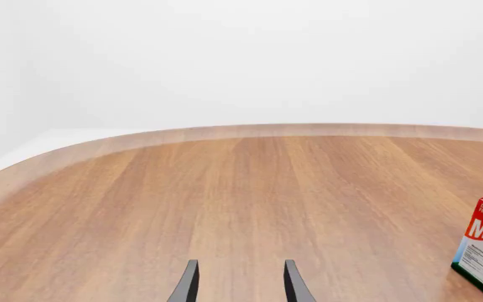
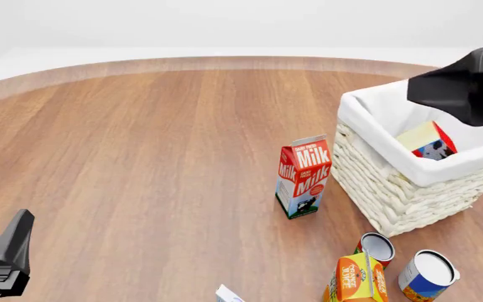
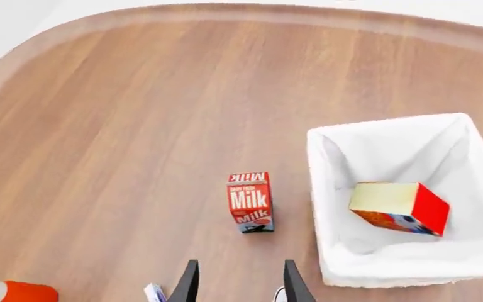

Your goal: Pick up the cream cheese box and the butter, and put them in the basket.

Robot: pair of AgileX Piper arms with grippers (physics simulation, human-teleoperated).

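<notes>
Picking next: the butter (image 3: 399, 207) already lies tilted inside the basket (image 2: 376, 123); the cream cheese box (image 2: 228, 294) is, by my judgement, the step in hand.

Left gripper (image 1: 241, 283): low at the near left corner of the table (image 2: 141, 157) in the front view; its wrist view shows two dark fingers parted with only bare wood between them, holding nothing.

Cream cheese box: only a white corner with blue print shows at the near edge of the front view, right of the left gripper and well apart from it, nearer than the milk (image 2: 303, 177).

Milk: upright, just left of the basket, not touching it that I can see; not a task item.

Cans and juice: two cans (image 2: 427, 275) and an orange juice carton (image 2: 355, 279) crowd the near side, just right of the box.

Right gripper (image 3: 239, 283): high above the basket, fingers spread and empty; the butter sits below it in the liner, and a sliver of the box (image 3: 155, 292) lies beside its finger in that view, far below.

Doing it well: I would come straight down on the flat box, span its short width, and keep clear of the carton beside it.

Risk: the box is thin, so a shallow pinch may slip.
</notes>
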